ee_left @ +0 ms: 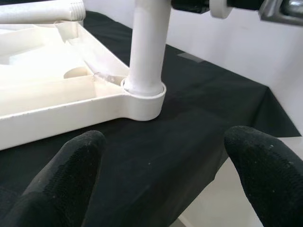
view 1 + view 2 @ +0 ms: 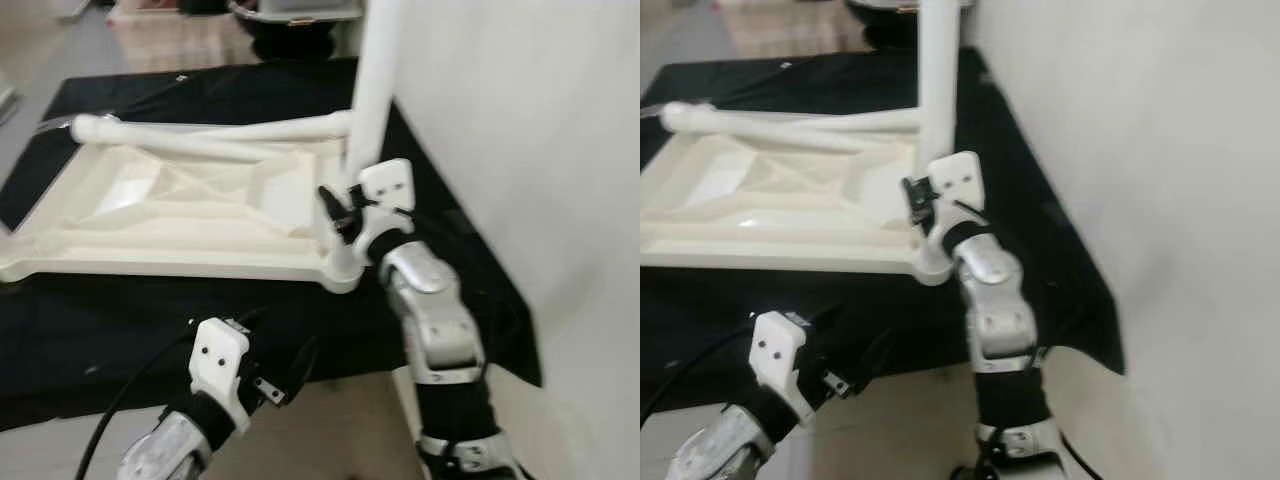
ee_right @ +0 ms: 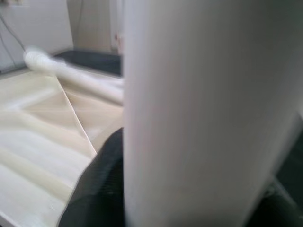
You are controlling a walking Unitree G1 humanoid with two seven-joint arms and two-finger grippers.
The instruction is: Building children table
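A white plastic tabletop (image 2: 150, 250) lies upside down on a black cloth (image 2: 120, 330). One white leg (image 2: 375, 90) stands upright in the near right corner socket (image 1: 144, 101). My right gripper (image 2: 345, 215) is shut on this upright leg just above the socket; in the right wrist view the leg (image 3: 199, 113) sits between the black fingers (image 3: 94, 189). A second leg (image 2: 210, 130) lies loose across the far side of the tabletop. My left gripper (image 2: 290, 375) hangs low at the cloth's front edge, open and holding nothing, its fingertips (image 1: 71, 175) pointing toward the socket.
A white wall (image 2: 540, 150) stands close on the right, beside the upright leg. A black cable (image 2: 130, 390) trails from my left arm. A dark round object (image 2: 290, 30) sits beyond the cloth at the back. Bare floor (image 2: 340, 420) shows below the front edge.
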